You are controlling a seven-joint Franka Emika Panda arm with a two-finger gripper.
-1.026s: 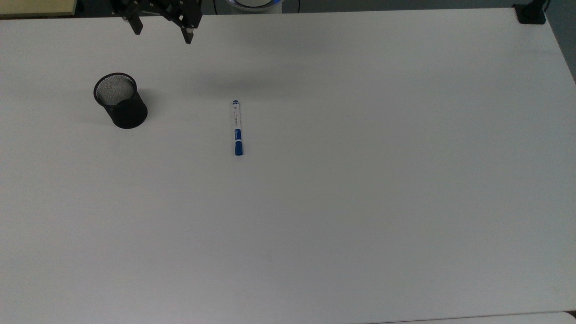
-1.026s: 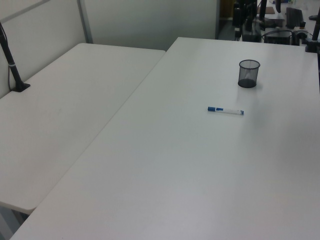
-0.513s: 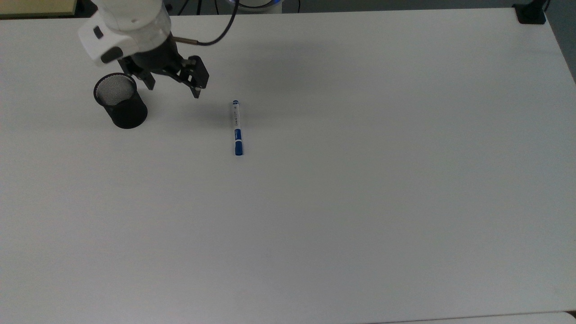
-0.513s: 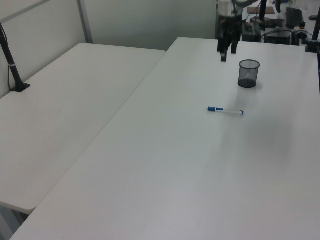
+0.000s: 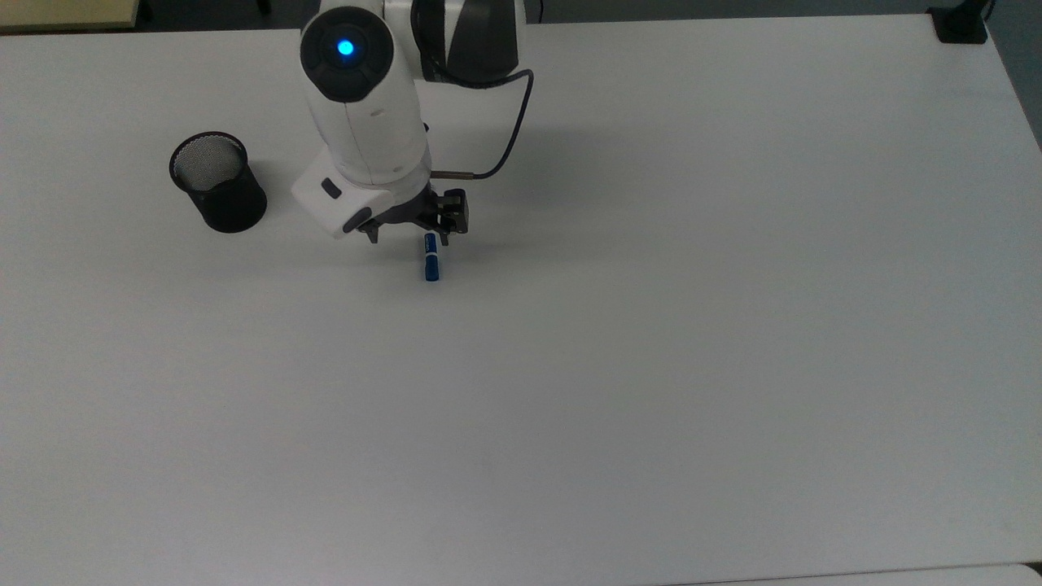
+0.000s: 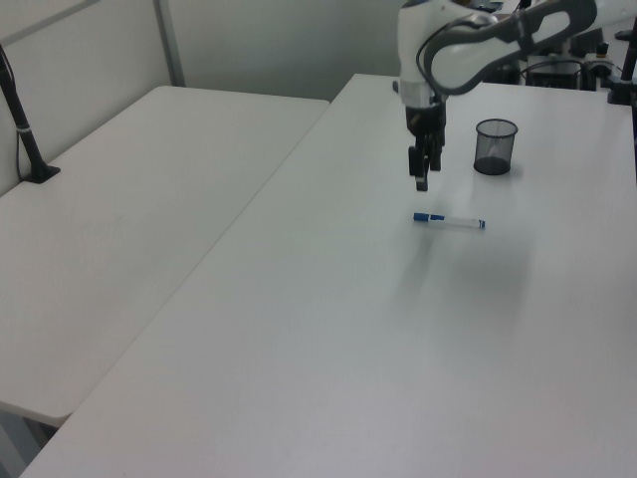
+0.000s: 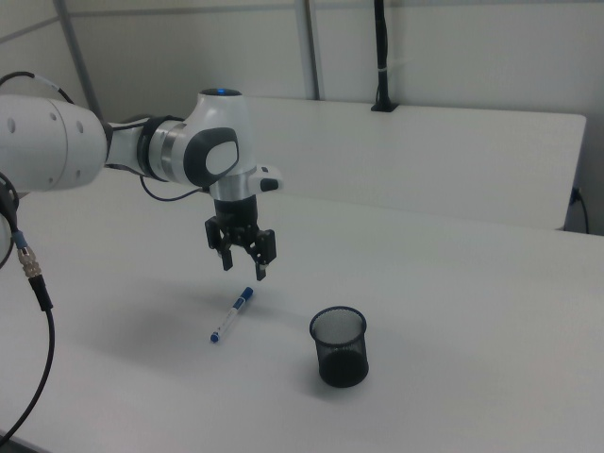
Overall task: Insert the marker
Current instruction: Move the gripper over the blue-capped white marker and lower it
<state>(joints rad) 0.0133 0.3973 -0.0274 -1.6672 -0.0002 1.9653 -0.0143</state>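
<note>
We hold our gripper (image 7: 243, 266) with fingers spread wide, hovering above the marker (image 7: 232, 315); bare table (image 5: 651, 366) surrounds the fingers, mesh cup (image 7: 340, 346) well apart.

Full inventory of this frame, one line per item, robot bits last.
marker: 1, white barrel with blue cap, lying flat on the table, below the hand.
pen cup: 1, black mesh, upright, at the top view's left, apart from the marker.
table: 1, white, holding the marker and the cup.
second table: 1, white, butted against the first at the left view's left.
pole: 1, black, standing on the far table in the right view.
arm: 1, white with black joints, blue light on top.
hand: 1, black, fingers open, hanging above the marker, not touching it.
</note>
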